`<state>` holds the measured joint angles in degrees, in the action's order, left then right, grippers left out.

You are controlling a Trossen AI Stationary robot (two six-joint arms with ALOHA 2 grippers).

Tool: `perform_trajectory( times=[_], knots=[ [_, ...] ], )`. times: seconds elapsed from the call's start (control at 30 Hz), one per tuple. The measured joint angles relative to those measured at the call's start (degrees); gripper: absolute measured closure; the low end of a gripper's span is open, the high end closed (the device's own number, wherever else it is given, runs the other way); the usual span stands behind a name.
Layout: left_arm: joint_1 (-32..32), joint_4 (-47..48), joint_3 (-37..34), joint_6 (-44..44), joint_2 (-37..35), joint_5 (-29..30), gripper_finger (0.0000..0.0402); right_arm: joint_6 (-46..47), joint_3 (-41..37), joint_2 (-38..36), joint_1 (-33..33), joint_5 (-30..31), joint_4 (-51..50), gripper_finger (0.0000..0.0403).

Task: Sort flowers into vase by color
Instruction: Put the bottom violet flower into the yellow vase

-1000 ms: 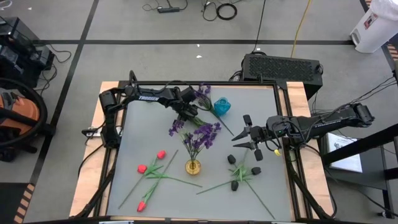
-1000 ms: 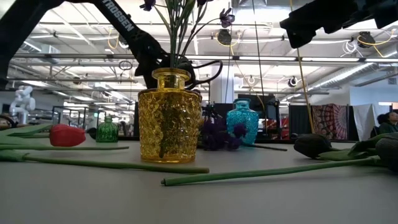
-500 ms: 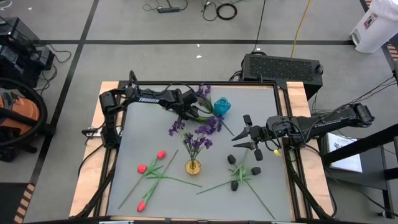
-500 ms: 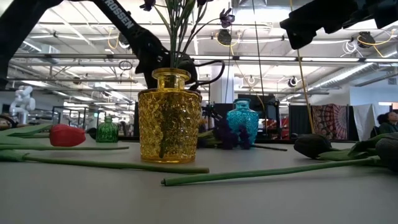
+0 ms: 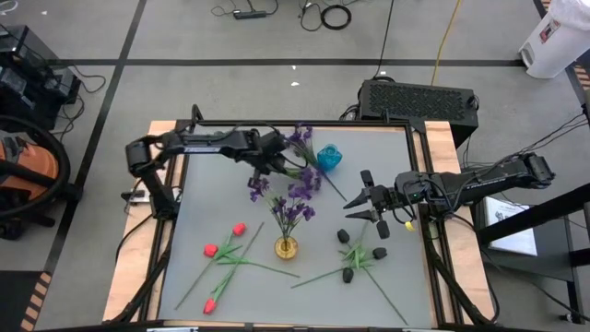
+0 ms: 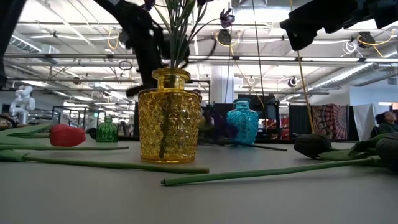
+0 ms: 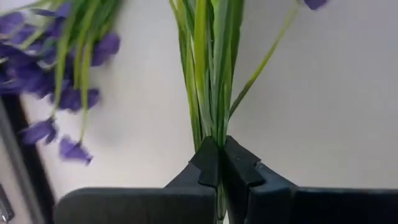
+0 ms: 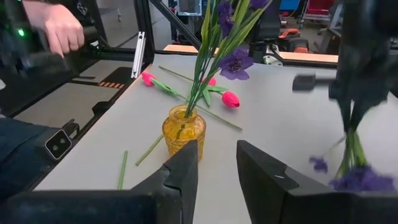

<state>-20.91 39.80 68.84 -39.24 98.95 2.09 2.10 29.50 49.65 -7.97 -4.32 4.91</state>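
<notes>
Low view first, nearest the camera: green stems on the table (image 6: 74,199), a red tulip (image 6: 67,135) toward the left edge, black-headed blooms (image 6: 313,145) toward the right edge. Behind those, yellow vase (image 6: 169,116) mid-table, purple sprays already standing in it (image 5: 295,205). Further back, teal vase (image 5: 329,157) near the far edge.

Left gripper (image 7: 219,163) clamped tight on a purple spray (image 5: 260,183) by its bundled green stems, between the yellow vase and the far edge, blooms hanging off to the side. Looks lifted off the table, but hard to be sure.

Right gripper (image 8: 216,163) parked over the right side of the table, fingers narrowly apart, nothing between them.

Tips for this step, just a guess: lift higher before swinging over, since the sprays already in the yellow vase stand tall and would snag. Come down stem-end first over the vase mouth, keep the stems vertical, and loosen the grip only once the ends are inside the neck. Glass vase looks tippy, so no sideways shoving.
</notes>
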Motion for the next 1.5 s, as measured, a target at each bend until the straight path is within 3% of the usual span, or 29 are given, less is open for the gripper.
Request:
perform_trajectory(
  times=[0.23, 0.47, 0.77, 1.13, 1.3, 1.5],
  knots=[
    [0.11, 4.67, 0.04, 1.48, -9.79, 2.04, 0.0398, 1.76, 0.00, 0.00, -0.02, -0.02, 0.00, 0.0300],
    [0.11, 8.48, 0.04, 3.45, -20.11, 11.05, 0.0399, 1.78, 0.00, -0.02, -0.01, 0.00, 0.50, 0.0300],
    [0.09, 7.18, 0.04, 13.34, -33.56, 20.52, 0.0399, 1.76, 0.00, -0.02, -0.02, 0.00, 0.48, 0.0300],
    [2.80, 4.46, 0.07, 21.32, -49.12, 18.27, 0.0399, 1.76, 0.00, -0.02, -0.02, 0.00, 0.46, 0.0300],
    [4.66, 4.78, 0.09, 24.10, -56.01, 12.36, 0.0399, 1.76, 0.00, -0.02, 0.00, 0.01, 0.44, 0.0300],
    [6.66, 5.13, -3.29, 29.31, -64.29, 0.47, 0.0399, 1.75, 0.00, -0.01, -0.02, 1.89, 0.43, 0.0300]
  ],
)
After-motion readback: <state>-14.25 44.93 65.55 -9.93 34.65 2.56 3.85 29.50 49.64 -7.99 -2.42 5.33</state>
